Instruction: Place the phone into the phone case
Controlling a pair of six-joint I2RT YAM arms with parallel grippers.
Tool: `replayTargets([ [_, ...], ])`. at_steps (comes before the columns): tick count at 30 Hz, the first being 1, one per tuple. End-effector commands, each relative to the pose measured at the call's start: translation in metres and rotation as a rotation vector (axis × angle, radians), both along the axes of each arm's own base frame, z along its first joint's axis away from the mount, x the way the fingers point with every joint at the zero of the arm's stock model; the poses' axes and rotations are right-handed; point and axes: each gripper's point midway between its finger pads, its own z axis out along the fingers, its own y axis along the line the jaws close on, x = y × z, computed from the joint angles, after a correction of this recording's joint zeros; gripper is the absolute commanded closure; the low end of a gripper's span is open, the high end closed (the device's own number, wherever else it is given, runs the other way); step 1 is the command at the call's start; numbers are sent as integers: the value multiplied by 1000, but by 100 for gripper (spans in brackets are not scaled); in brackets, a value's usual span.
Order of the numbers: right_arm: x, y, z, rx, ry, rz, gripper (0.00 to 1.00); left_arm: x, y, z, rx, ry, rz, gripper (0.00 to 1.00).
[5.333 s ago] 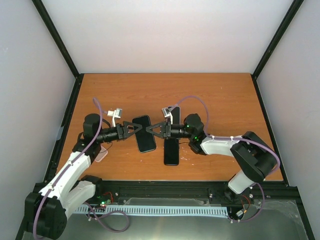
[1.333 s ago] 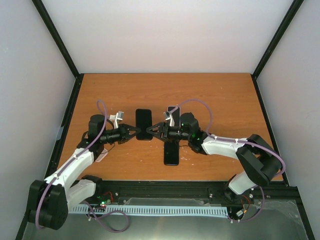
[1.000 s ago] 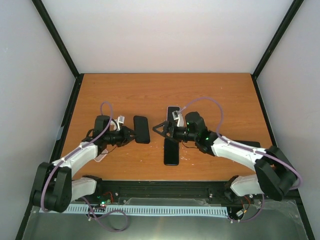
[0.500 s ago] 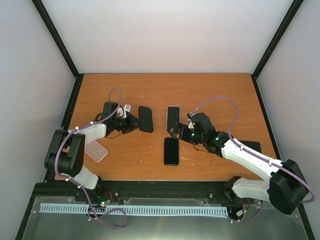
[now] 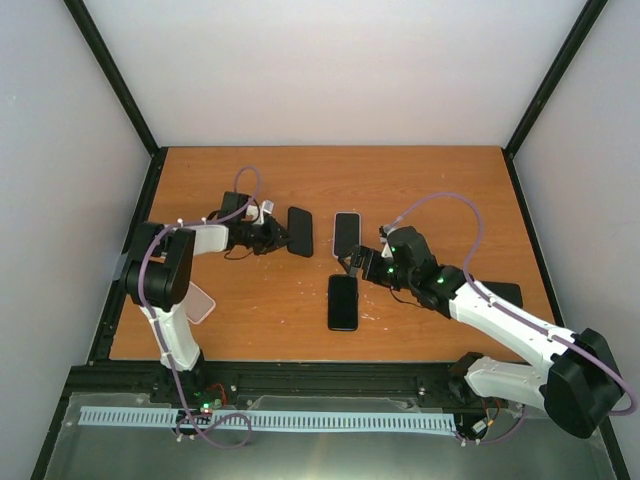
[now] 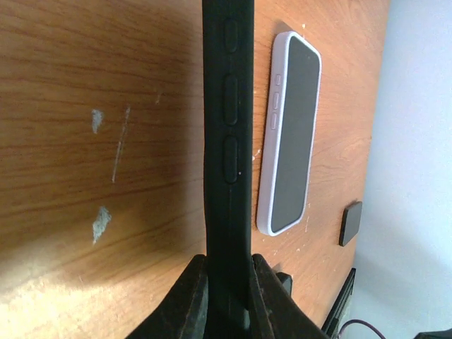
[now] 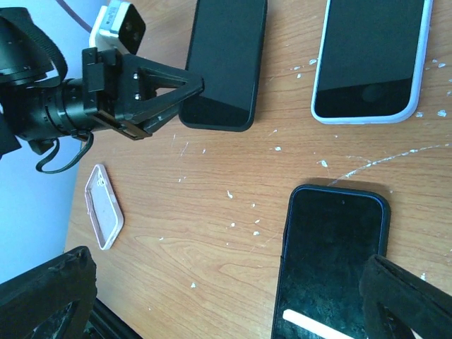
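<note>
While the left end effector [image 6: 227,272] pinches the black phone [image 6: 227,127], the right end effector [image 7: 226,286] hangs spread.

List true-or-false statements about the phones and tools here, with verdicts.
1. The left tool clamps the black phone by its edge. True.
2. The right tool grips the white-rimmed phone. False: it is open and holds nothing.
3. The pink case lies apart from all three phones. True.
4. The blue-rimmed phone is stacked on the white-rimmed one. False: they lie apart, side by side.
</note>
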Motion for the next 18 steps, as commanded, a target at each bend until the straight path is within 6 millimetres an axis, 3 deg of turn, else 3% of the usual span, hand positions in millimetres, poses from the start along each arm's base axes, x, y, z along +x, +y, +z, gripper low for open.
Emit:
replayTargets([
  [1, 1, -8, -2, -13, -17, -25, 0, 17, -8, 14, -43, -79, -50, 89],
  [4, 1, -8, -2, -12, -15, -31, 0, 17, -4, 4, -11, -52, -27, 80],
  [10, 0, -13, -5, -40, -1, -42, 0, 15, 15, -2, 127, -12, 45, 37],
  [15, 1, -12, -4, -27, -3, -44, 0, 4, 40, -3, 269, 51, 137, 16],
  [18, 2, -11, -6, -32, 0, -43, 0, -3, 58, 1, 354, 80, 205, 11],
])
